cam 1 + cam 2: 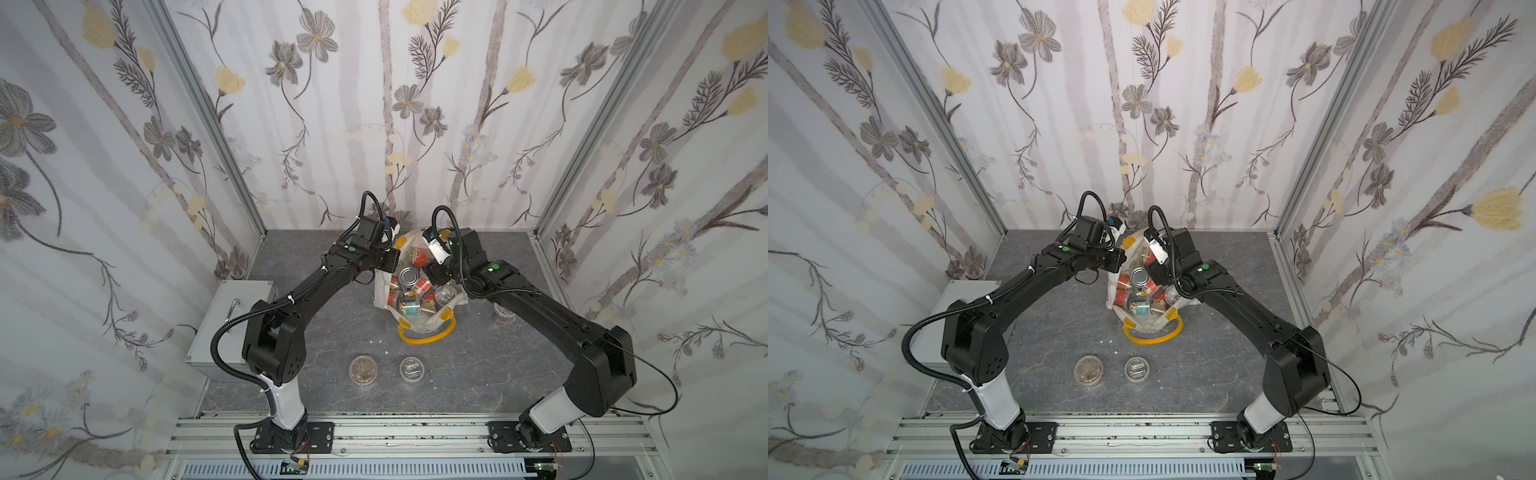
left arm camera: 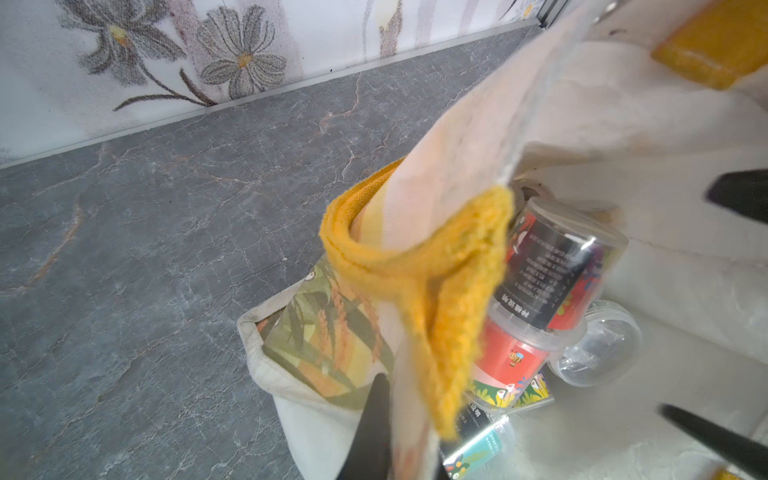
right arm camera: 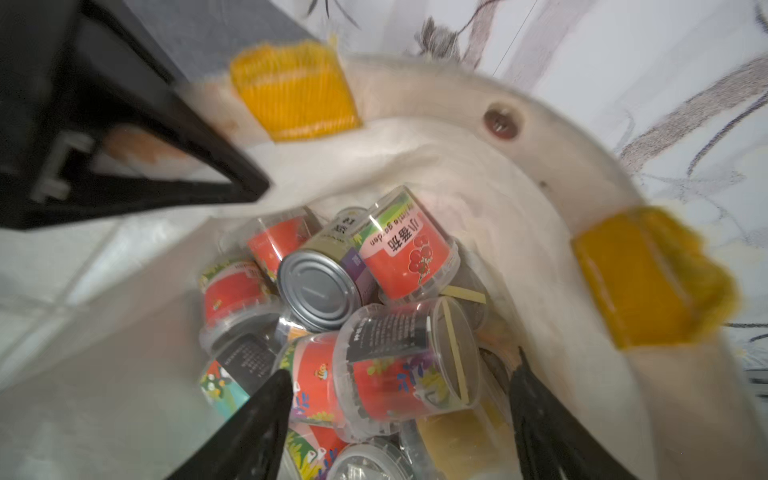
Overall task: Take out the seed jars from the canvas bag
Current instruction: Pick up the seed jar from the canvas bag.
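Note:
The canvas bag (image 1: 381,291) stands open at mid-table, its yellow handle (image 1: 424,338) lying toward the front. Several seed jars with red labels (image 3: 409,253) are piled inside it around a silver tin (image 3: 316,291). My left gripper (image 2: 405,415) is shut on the bag's rim fabric beside a yellow tab (image 2: 449,291), holding that side up. My right gripper (image 3: 401,365) is open inside the bag's mouth, with its fingers either side of a red-labelled jar (image 3: 386,386) lying on its side. Two seed jars (image 1: 363,370) (image 1: 411,369) stand on the table in front of the bag.
A grey metal box with a handle (image 1: 226,316) sits at the table's left edge behind the left arm. Another clear jar (image 1: 503,313) shows on the table, partly hidden by the right arm. Wallpapered walls close in the back and both sides.

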